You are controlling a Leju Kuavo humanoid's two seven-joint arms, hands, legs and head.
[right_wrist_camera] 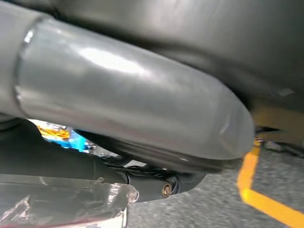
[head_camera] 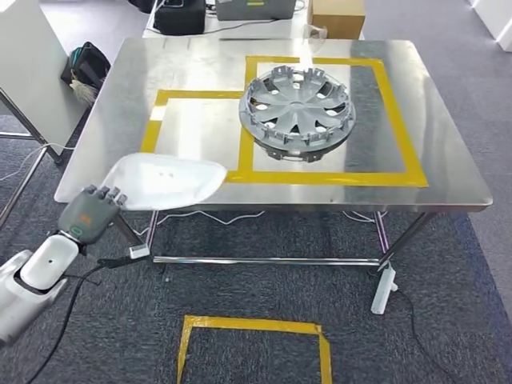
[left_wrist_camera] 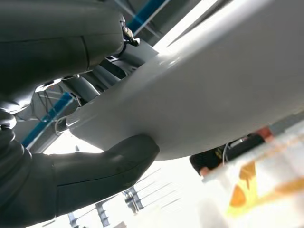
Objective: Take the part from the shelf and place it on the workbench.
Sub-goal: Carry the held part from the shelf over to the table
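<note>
At the 8 o'clock corner of my head view, the left arm enters from the lower left edge and reaches up toward 1 o'clock, ending in the left hand (head_camera: 94, 214). I see that hand gripping the near end of the white part (head_camera: 164, 181): its fingers (head_camera: 107, 194) lie over the top edge, and in the left wrist view the thick thumb (left_wrist_camera: 107, 166) presses against the underside of the part (left_wrist_camera: 201, 90) while the darker fingers close on the opposite face. The back of the hand faces up.

The white part is a smooth, elongated shell. Its long axis runs roughly from 9 o'clock to 3 o'clock, and its tapered tip points toward 3 o'clock. It hangs over the near left edge of the steel surface (head_camera: 446, 172); I cannot tell whether it touches the metal. The tip lies just beside the near corner of the yellow tape frame (head_camera: 326, 178).

A grey wheel cover (head_camera: 297, 110) lies flat inside the tape frame, at 2 o'clock from the part and well apart from it.

The right hand (right_wrist_camera: 136, 99) appears close and blurred in the right wrist view, above grey carpet (right_wrist_camera: 201, 209); I cannot tell how its fingers are set.
</note>
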